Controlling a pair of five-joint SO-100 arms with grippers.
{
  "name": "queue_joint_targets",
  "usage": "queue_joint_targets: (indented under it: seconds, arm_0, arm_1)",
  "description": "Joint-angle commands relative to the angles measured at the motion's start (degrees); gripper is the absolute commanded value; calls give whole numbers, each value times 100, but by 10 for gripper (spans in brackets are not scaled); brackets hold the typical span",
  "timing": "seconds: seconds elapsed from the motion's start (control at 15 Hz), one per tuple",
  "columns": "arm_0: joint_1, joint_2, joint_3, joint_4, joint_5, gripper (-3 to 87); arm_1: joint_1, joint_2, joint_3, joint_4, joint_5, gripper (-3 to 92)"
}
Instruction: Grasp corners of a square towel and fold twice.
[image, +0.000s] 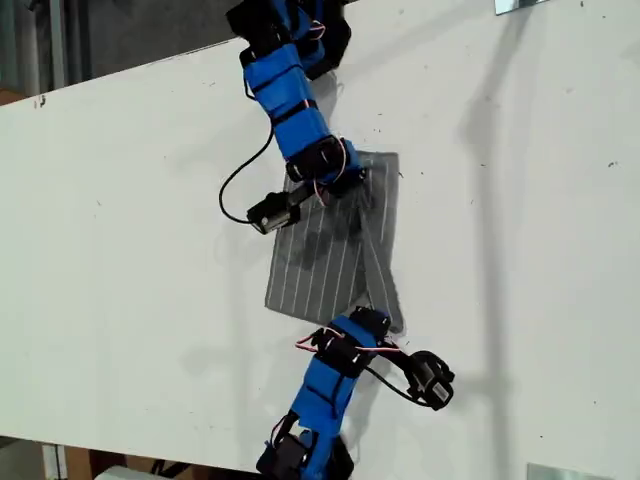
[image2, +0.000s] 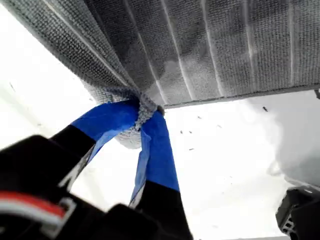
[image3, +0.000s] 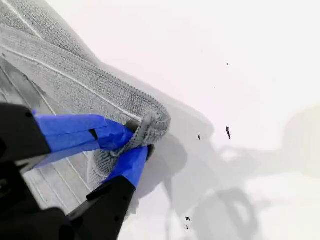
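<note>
The towel (image: 335, 240) is lying near the middle of the white desk (image: 120, 250), between the two arms, and both hands are pinching it. My first hand (image2: 142, 117) is pressing its blue-taped fingers (image2: 160, 150) together on a bunched corner (image2: 135, 127), with the striped cloth hanging above it, lifted off the desk. My second hand (image3: 137, 137) is likewise clamping a rolled corner (image3: 150, 125), its fingers (image3: 80, 132) closing on the cloth from both sides. As I judge it, the first fold is under way: in the exterior view one edge of the towel is being carried over the rest, a darker flap slanting across the stripes, but it is not yet laid flat, and the second fold is still to come. The exterior view is showing the whole towel and both arms, one reaching in from the top and one from the bottom, yet it is hiding the grips behind the arms; the wrist views are showing each pinch closely, though I cannot tell from them which arm is which.
</note>
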Motion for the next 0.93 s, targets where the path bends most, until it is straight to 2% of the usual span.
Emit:
queue_joint_targets:
  seconds: [0.0,0.2,0.47,0.73,0.87]
  arm_0:
    - [-70,132,-343,-9,97,-3]
    - [-255,501,-554,396,387,-3]
    - [-589,1389,-545,448,967,-3]
    - [62,1345,-545,44,422,-3]
    - [492,1151,-554,-545,141,-3]
  arm_1:
    - [-650,167,-519,123,536,-1]
    - [-1336,-70,-1151,580,1327,-1]
    - [-1529,-123,-2039,958,1512,-1]
    - [-1907,-598,-2566,659,1582,-1]
    - [-2092,-633,-2566,360,1547,-1]
